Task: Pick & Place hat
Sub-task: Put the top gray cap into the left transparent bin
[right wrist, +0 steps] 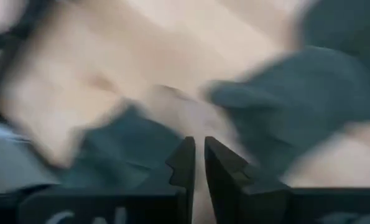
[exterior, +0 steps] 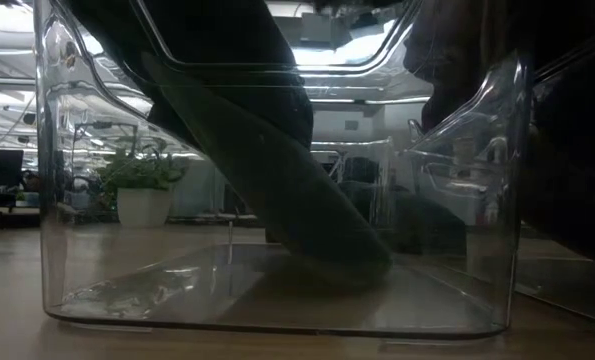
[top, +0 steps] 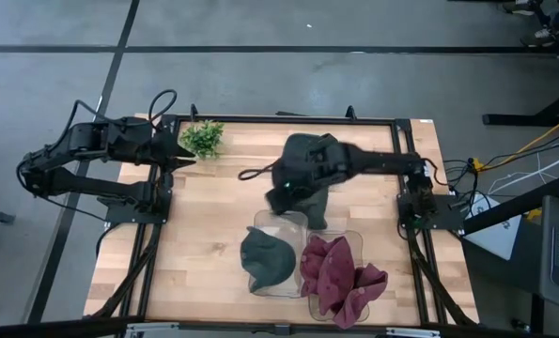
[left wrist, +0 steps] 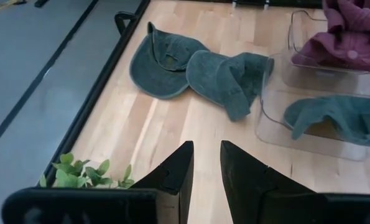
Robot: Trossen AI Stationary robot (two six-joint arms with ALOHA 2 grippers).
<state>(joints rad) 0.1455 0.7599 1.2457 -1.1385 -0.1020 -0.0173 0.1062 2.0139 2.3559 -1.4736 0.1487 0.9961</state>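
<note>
Two dark green hats [left wrist: 163, 62] [left wrist: 225, 74] lie flat on the wood, side by side; the high view shows them as one green heap [top: 307, 155]. A third green hat [top: 265, 258] [left wrist: 340, 118] sits in a clear bin [top: 258, 223], and in the low view it is a dark cloth [exterior: 307, 200] slanting down to the bin's floor. My right gripper [top: 277, 197] [right wrist: 198, 152] hovers over the near-left side of the heap, fingers together with nothing between them. My left gripper [top: 187, 158] [left wrist: 206, 155] waits at the far left by the plant, slightly open.
A second clear bin [left wrist: 296, 37] beside the first holds maroon hats [top: 340, 277] [left wrist: 352, 37]. A small potted plant [top: 202, 138] [exterior: 137, 180] stands at the far-left corner, under my left gripper. A black frame [top: 166, 225] rims the table. Bare wood [top: 204, 235] lies left of the bins.
</note>
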